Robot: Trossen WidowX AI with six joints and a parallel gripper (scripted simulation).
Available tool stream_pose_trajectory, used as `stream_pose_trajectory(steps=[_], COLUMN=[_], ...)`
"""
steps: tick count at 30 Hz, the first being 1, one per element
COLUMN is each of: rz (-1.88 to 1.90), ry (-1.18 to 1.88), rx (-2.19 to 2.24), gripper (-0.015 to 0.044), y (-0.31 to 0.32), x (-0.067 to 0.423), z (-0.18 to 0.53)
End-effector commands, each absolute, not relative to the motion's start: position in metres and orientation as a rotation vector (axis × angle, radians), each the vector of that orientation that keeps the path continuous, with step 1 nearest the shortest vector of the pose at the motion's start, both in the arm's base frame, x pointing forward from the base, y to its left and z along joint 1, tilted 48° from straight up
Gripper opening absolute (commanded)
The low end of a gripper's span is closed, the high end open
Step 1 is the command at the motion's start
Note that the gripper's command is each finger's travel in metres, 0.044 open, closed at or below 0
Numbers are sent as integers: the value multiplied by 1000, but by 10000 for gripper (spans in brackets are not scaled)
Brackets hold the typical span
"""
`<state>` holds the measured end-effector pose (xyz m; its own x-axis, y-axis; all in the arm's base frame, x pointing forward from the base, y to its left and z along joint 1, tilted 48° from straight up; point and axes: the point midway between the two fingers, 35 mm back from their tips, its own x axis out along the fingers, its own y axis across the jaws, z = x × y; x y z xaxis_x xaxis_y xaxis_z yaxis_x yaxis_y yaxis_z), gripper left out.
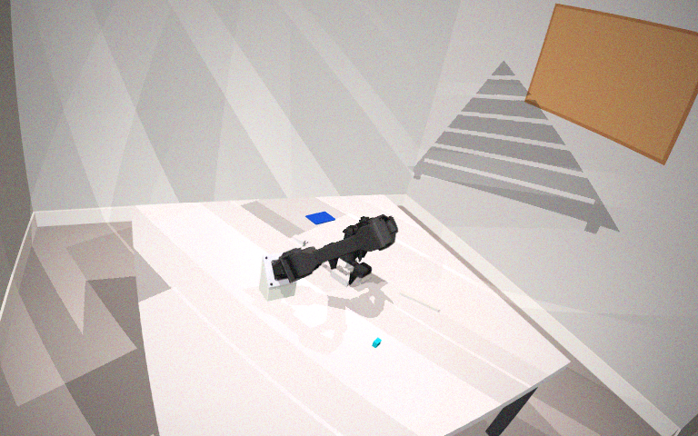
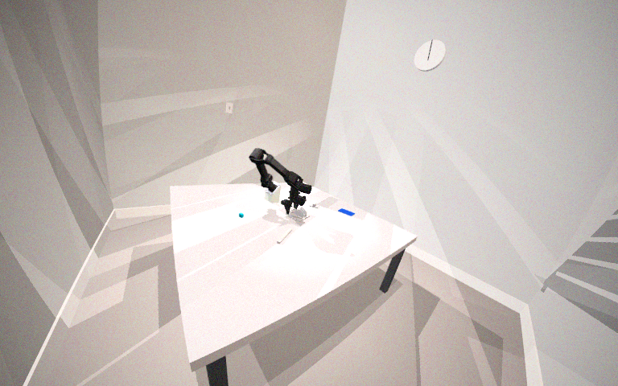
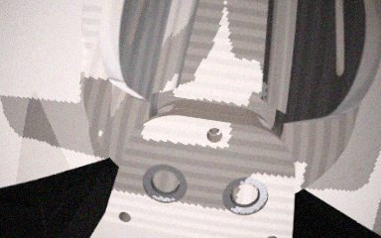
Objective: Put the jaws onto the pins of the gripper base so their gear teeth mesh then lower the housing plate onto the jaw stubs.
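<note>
My gripper (image 1: 343, 272) (image 2: 294, 208) (image 3: 203, 179) points down low over the table, one black finger on each side of the pale housing plate (image 3: 198, 159). It is shut on that plate. The plate has a rounded end, small holes and two ringed holes; round ends, apparently the jaw stubs, show inside the rings. Beyond the plate, two long curved parts that look like the jaws, the left one (image 3: 144, 45) and the right one (image 3: 322, 59), stretch away. The gear teeth, pins and most of the gripper base are hidden or cannot be made out. Whether the plate is level cannot be told.
A blue sheet (image 1: 320, 218) (image 2: 346, 211) lies toward the back. A small grey piece (image 1: 304, 242) (image 2: 314, 206) lies near the arm. A pale rod (image 1: 419, 302) (image 2: 284, 236) and a small cyan block (image 1: 376, 341) (image 2: 241, 215) lie elsewhere on the table.
</note>
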<state>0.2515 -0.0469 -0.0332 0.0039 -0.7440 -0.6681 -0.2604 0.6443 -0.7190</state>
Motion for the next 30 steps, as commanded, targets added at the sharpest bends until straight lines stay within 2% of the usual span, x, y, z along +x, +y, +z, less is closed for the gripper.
stream_pose_trajectory(steps=[1,21,24,25,30], rz=[-462,-462,-464,-464,-464], ry=[1566,1566,1566,1566,1566], rx=[-862,-862,-859,-859,-859], gripper=[351,351,430,440,440], y=[-47,-47,-47,-47,-47], x=[252,252,252,252,252], z=[-33,-33,-33,-33,-33])
